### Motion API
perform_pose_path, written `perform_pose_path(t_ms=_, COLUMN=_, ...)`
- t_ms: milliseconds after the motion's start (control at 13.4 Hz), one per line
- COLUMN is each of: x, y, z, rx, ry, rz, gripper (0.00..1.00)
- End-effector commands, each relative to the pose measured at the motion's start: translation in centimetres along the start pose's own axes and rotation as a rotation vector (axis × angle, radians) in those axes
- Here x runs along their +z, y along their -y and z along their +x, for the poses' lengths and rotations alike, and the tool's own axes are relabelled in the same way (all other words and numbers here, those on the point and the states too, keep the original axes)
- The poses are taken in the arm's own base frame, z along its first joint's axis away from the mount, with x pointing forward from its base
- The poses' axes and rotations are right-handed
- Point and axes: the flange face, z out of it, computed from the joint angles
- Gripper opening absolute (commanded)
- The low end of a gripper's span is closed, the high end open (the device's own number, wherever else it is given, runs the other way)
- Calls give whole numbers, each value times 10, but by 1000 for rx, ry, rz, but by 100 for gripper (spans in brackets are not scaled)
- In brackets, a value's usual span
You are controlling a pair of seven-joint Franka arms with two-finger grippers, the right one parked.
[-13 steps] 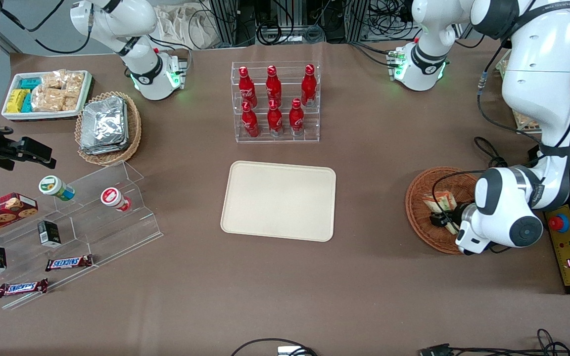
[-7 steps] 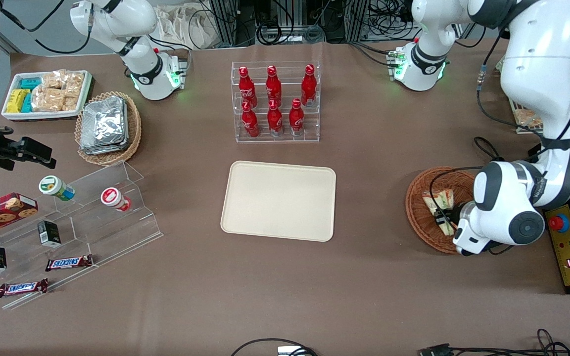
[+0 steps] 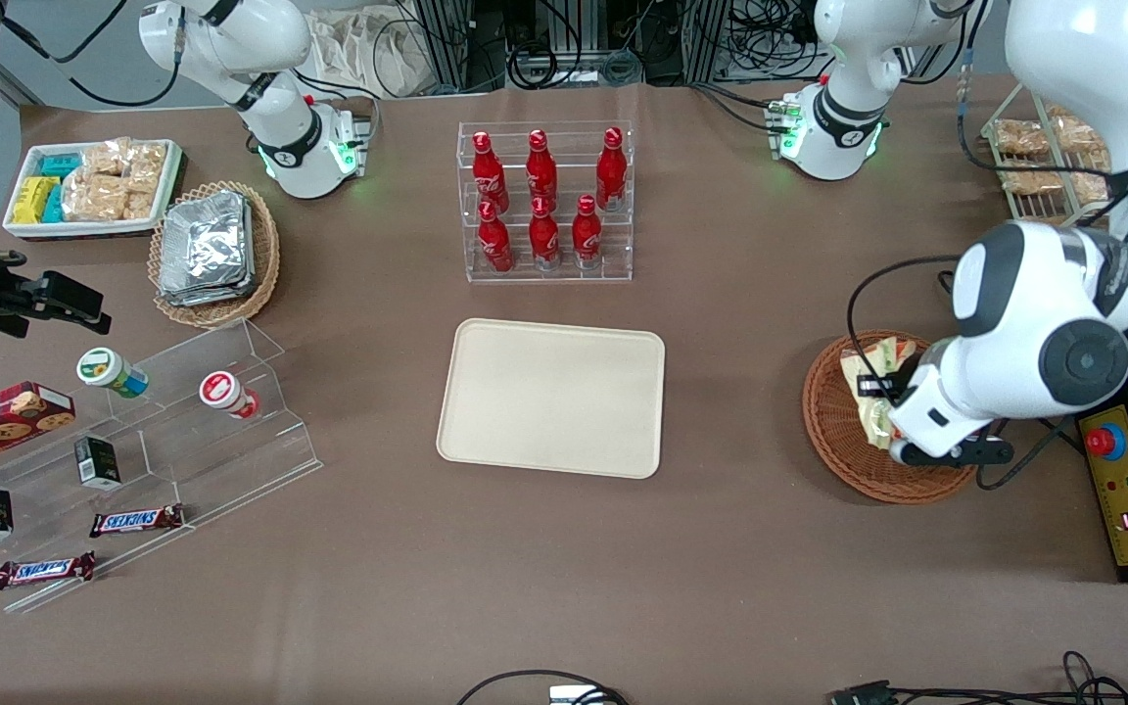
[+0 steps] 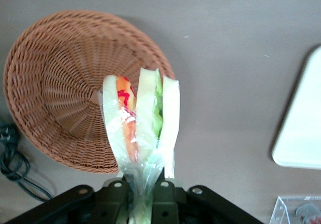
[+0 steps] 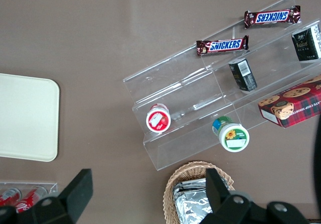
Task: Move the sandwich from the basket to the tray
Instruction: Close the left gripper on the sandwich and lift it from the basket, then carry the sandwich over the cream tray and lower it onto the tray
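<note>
Hanging wrapped in clear film, the sandwich (image 4: 141, 117) is being pinched at its narrow end by the gripper (image 4: 143, 191), its jaws pressing in on the film from both sides. It is sitting above the basket (image 3: 843, 446), clear of the weave, with its wide layered edge pointing away from the gripper and reaching out over the basket's rim in the wrist view. The basket is lying toward the working arm's end of the table, nothing else showing in it. Between its rim and the tray (image 3: 552, 397) bare brown tablecloth (image 3: 730, 392) is stretching uninterrupted. The tray's flat surface is lying bare inside its low rim. A clear rack of red bottles (image 3: 544, 201) is standing farther from the front camera than the tray, apart from its edge.
</note>
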Motion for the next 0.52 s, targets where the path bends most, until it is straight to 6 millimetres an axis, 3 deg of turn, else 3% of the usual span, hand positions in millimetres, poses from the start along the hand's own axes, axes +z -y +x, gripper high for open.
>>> perform_pose_path(t_ms=0, x=-11, y=-47, z=-10, rx=128, ry=-18, rz=-9, gripper=14)
perform_pose_path(t_ms=224, x=-6, y=-108, z=-19, rx=201, ry=-33, rz=-26, gripper=10)
perform_pose_path(t_ms=374, x=3, y=-134, z=-21, rx=170, ry=-41, rz=-22, gripper=2)
perform_pose_path(t_ms=449, x=11, y=-157, z=-25, rx=160, ry=-41, rz=-14, gripper=2)
